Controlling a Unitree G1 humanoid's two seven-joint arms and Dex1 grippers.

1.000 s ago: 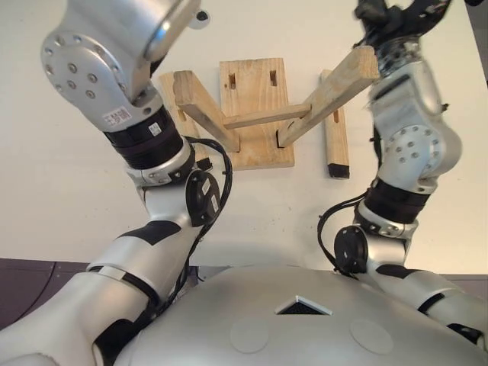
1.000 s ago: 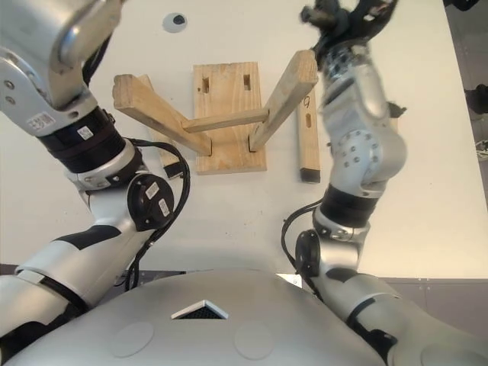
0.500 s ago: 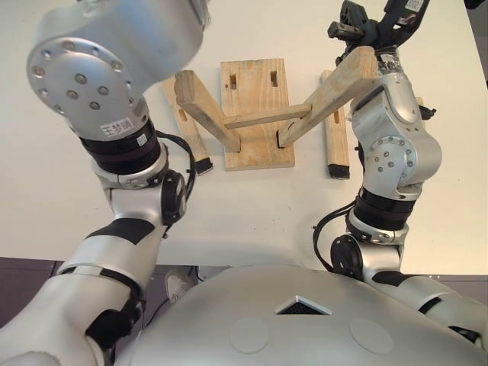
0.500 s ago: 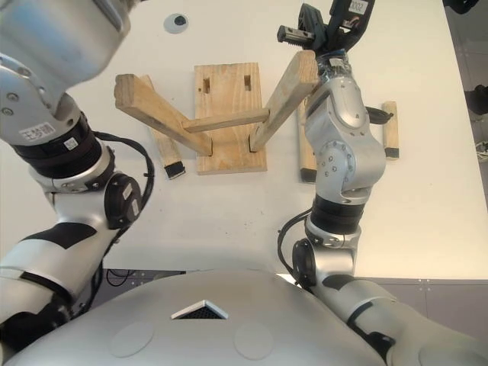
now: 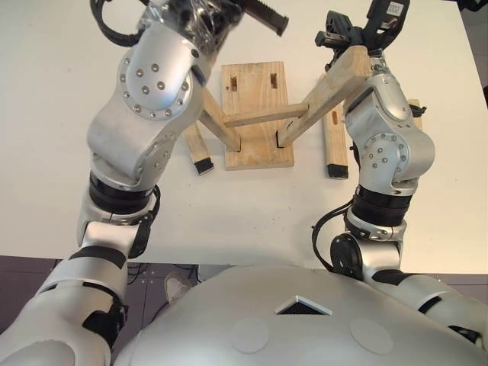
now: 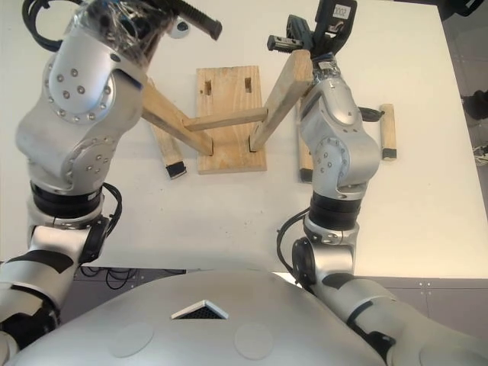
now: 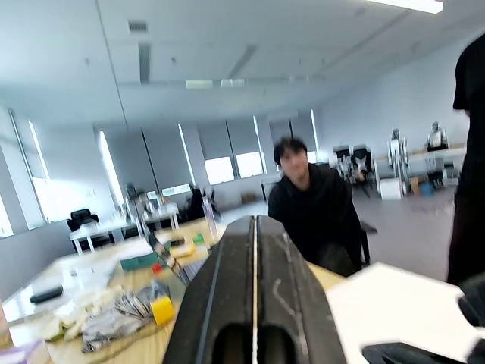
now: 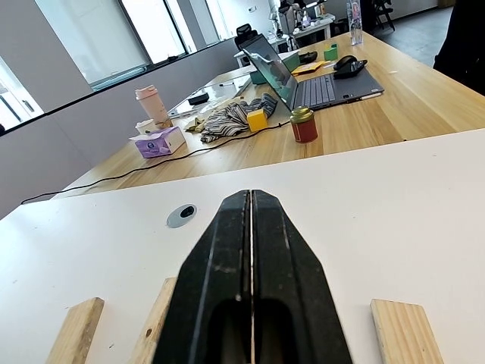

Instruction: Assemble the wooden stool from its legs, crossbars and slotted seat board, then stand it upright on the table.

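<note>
Left eye view: the seat board (image 5: 258, 91) lies flat on the desk (image 5: 252, 198), about midway between its left and right edges. Two legs stand plugged into the board and splay apart. The left-hand leg (image 5: 221, 126) leans toward the left edge, its upper part hidden behind my left arm (image 5: 152, 84), and the right-hand leg (image 5: 328, 88) leans toward the right edge. A crossbar (image 5: 263, 117) joins them above the board. My left fingers (image 5: 263, 14) hang high over the far side of the desk, beyond the board and clear of the wood. My right fingers (image 5: 332, 36) sit at the raised top end of the right-hand leg; I cannot tell whether they touch it. A loose leg (image 5: 195, 146) lies flat just beside the board's left side, and a second loose leg (image 5: 334, 145) lies just beside its right side.

Right eye view: a short wooden piece (image 6: 389, 131) lies nearer the right edge, apart from the second loose leg.

Left wrist view: my left fingers are pressed together with nothing between them.

Right wrist view: my right fingers are pressed together, gripping nothing. Past their tips lie bare desk and a round cable hole (image 8: 180, 214). Wooden ends show to either side; I cannot tell which pieces they are.
</note>
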